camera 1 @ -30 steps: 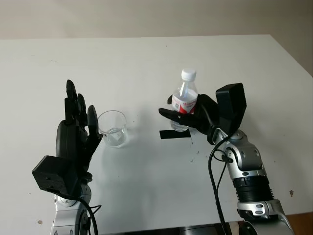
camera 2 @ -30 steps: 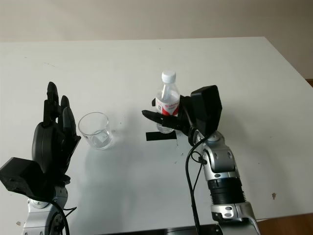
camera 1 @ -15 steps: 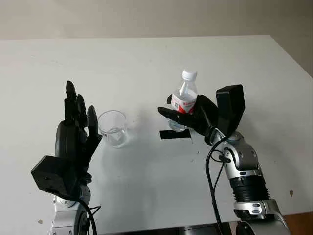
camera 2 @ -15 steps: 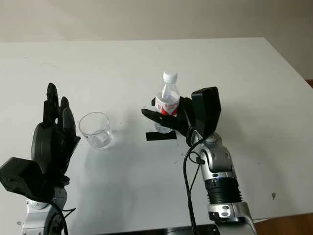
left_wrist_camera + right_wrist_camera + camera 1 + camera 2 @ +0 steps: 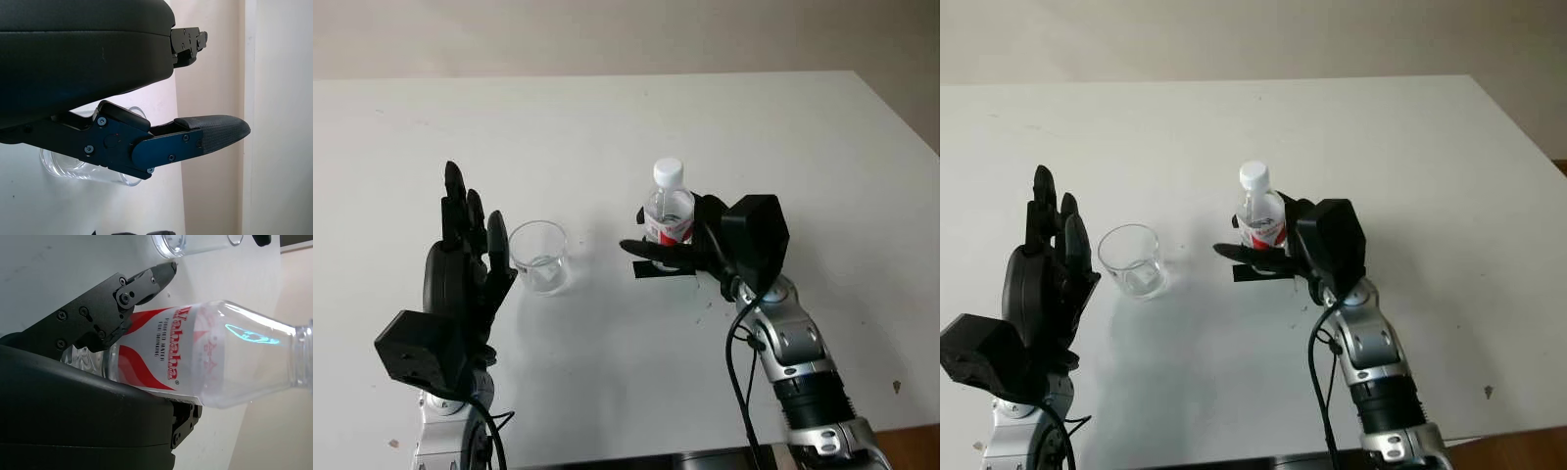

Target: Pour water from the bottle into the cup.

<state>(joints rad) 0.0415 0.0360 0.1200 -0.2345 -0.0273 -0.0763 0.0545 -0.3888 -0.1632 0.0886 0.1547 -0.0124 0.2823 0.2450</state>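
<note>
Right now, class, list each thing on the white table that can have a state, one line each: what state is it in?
Clear plastic water bottle with red label: upright, white cap on, gripped by the right hand.
Clear plastic cup: upright on the table, open-topped, untouched.
Left hand: open, raised beside the cup.
Strip of black tape: flat on the table, under the bottle.

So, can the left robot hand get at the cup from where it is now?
Probably yes. The left robot hand is open, raised just beside the cup, with nothing standing between them. The right robot hand holds the bottle well off to the other side.
</note>
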